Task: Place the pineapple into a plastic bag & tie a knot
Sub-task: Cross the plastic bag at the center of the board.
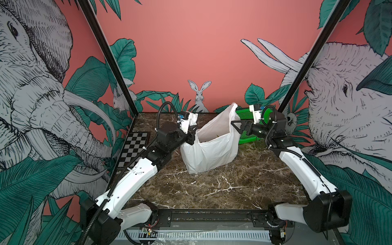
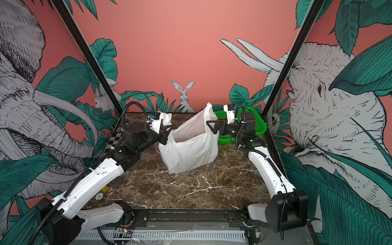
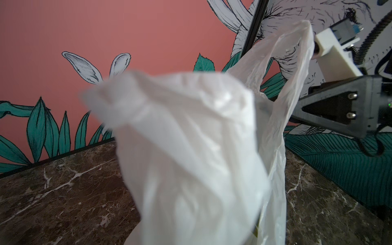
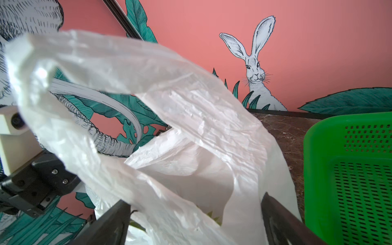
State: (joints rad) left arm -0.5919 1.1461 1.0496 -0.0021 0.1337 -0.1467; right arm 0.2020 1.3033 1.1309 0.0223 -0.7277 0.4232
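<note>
**L pincer** (image 1: 191, 135): clenched on the plastic bag (image 1: 210, 152), gripping the rim at the bag's 9 o'clock side, as seen in both top views. The L handle (image 1: 192, 118) bunches up past the jaws toward 12 o'clock. In the left wrist view it fills the near field as a blurred white wad.

**R pincer** (image 1: 235, 126): released, jaws spread wide, positioned at the bag's 3 o'clock rim. In the right wrist view both fingers (image 4: 114, 222) flank the plastic, and film from the base of the R handle (image 1: 233, 109) passes between them unclamped. Finger-to-film contact: cannot tell. The R handle stands up as an open loop, apex toward 12 o'clock.

**Bag:** upright on the worktop (image 1: 222, 186), approx. centre, offset toward 12 o'clock. The mouth is open, spanning the gap between the two pincers. The handles are well apart and the knot is not yet made.

**Pineapple** (image 4: 212, 215): inside the bag. Only green leaf tips show through the mouth; the body is hidden by the plastic.

**Surroundings:**
- Green mesh basket (image 1: 247, 115) is just beside the bag at its 2 o'clock, behind the R pincer, near the worktop's far corner.
- Checkerboard (image 1: 135, 146) is at the worktop's 9 o'clock edge, next to the L arm.
</note>
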